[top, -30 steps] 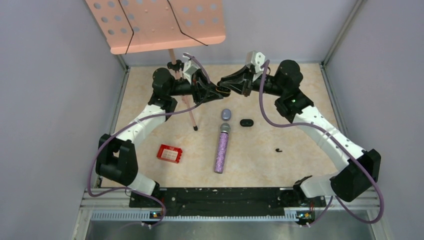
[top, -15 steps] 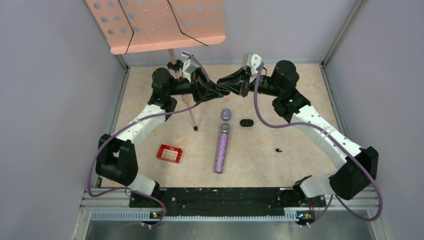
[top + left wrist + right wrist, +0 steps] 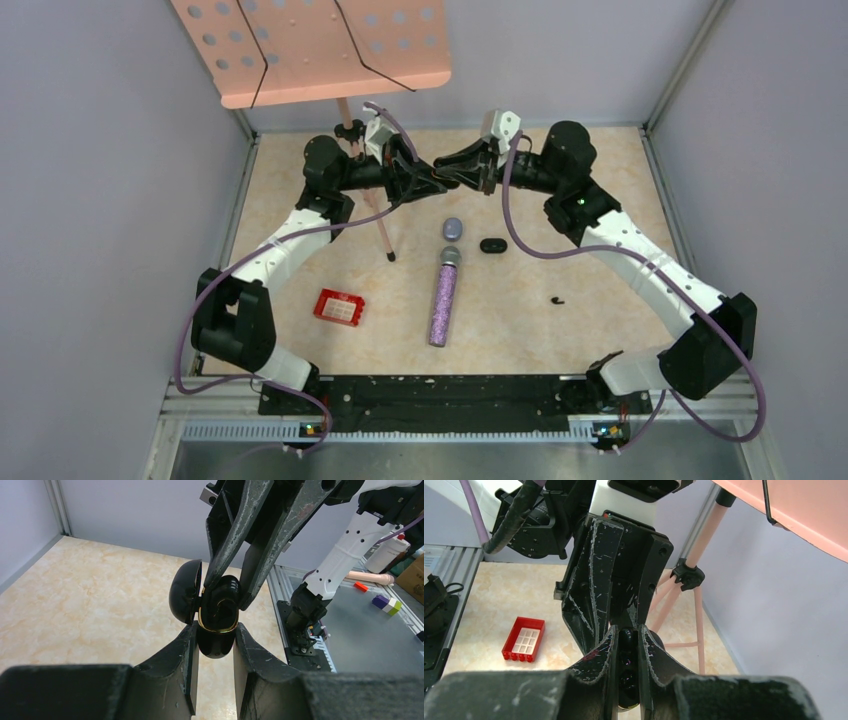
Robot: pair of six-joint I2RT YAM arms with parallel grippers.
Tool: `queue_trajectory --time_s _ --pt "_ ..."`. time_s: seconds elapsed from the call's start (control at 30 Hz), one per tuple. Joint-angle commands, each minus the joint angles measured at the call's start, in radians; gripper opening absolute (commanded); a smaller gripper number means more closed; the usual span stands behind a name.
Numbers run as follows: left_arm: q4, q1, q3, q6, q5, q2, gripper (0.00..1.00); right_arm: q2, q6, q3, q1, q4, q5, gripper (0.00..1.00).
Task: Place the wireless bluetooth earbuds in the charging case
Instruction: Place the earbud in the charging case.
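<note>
- Left end effector (image 3: 215, 630) and right end effector (image 3: 628, 632) both clamp one open case (image 3: 216, 647).
- Two on counter (image 3: 600, 200): purple case (image 3: 452, 228), closed black case (image 3: 491, 245).
- One earbud (image 3: 557, 300), well apart.

Beige marbled table (image 3: 500, 330), glittery purple microphone (image 3: 444, 298), lilac case (image 3: 452, 228), black case (image 3: 491, 245), red tray (image 3: 339, 307), black earbud (image 3: 556, 299)

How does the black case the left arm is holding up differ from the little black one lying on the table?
The held case is pinched in the left gripper, above the table; the lying case rests on it, untouched. The held case is open, lid swung aside, gold rim showing; the lying case looks shut. Both are black and rounded.
</note>
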Motion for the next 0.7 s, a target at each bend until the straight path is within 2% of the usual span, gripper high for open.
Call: queue_trajectory --time_s 0.0,0.1,0.23,0.37,0.47,0.67 --pt "0.059 0.004 0.035 -0.007 -0.021 -0.044 0.0 -0.024 -0.046 0.001 0.022 -0.041 -0.031 0.0" --pt "0.059 0.004 0.034 -0.005 -0.021 -0.046 0.0 -0.018 -0.048 0.01 0.026 -0.072 -0.046 0.09" --pt "0.063 0.005 0.025 -0.004 -0.022 -0.046 0.0 -0.005 -0.038 0.038 0.026 -0.111 -0.053 0.13" --pt "0.065 0.006 0.019 -0.001 -0.021 -0.046 0.0 -0.006 -0.04 0.058 0.026 -0.126 -0.047 0.3" --pt "0.063 0.005 0.017 0.002 -0.024 -0.046 0.0 -0.015 -0.045 0.097 0.026 -0.165 -0.039 0.38" --pt "0.065 0.007 0.005 0.005 -0.031 -0.041 0.0 -0.059 -0.028 0.177 0.026 -0.243 -0.027 0.43"
